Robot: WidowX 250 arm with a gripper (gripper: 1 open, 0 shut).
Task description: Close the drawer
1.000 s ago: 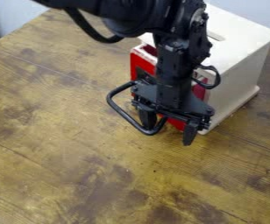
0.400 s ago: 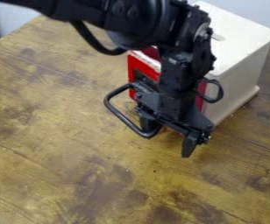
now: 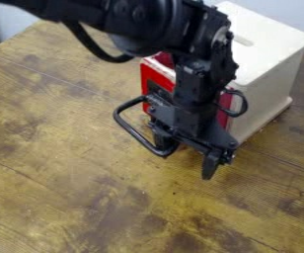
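The drawer (image 3: 160,79) is glossy red and stands partly out of the cream-white cabinet (image 3: 270,61) toward the front left. Its black wire loop handle (image 3: 123,130) sticks out over the wooden table. My black gripper (image 3: 186,156) points down right in front of the drawer, over the loop's near right part, and hides much of the drawer front. Its fingers (image 3: 210,164) stand apart, open, with nothing clearly held between them. Whether a finger touches the handle cannot be told.
The cabinet sits at the back right of a worn wooden table (image 3: 62,188) and has a slot on top. My arm (image 3: 128,25) reaches in from the upper left above the drawer.
The gripper has shifted a little left and toward the front, with its fingers turning slightly. The handle loop now shows a bit further left. The fingers stayed apart.
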